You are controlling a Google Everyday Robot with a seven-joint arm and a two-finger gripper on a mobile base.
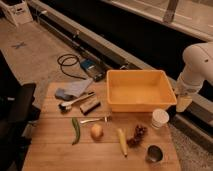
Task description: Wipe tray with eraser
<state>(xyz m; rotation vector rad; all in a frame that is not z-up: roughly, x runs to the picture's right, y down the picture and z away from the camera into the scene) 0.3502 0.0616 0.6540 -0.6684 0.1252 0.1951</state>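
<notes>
**A:** In the camera view, where is the hand (183, 105)?

**B:** It hangs from the white arm, off the edge of the tabletop (47, 150). It is partly open and has nothing in it. The tray (142, 106) sits just beside it.

**A:** And the eraser (90, 106)?

**B:** Well apart from the hand, on the far side of the tray from it. It lies flat on the wood, just beside the tongs (75, 101) and near the cloth (72, 90).

**A:** How do you think it will handle?

**B:** I'd judge it light and stiff, a small block that won't sag or crush. The paler top looks like felt, so it should give some friction. The tongs lie close along one long side, which could crowd a finger there.

**A:** Where should the hand take hold?

**B:** Across the short width at mid-length, one finger on each long side, so the block doesn't pivot during the wipe.

**A:** Which way does it point?

**B:** Its long axis runs on a diagonal, roughly parallel to the tongs. One end angles towards the tray and the hand, the other away from them. I can't tell front from back.
</notes>
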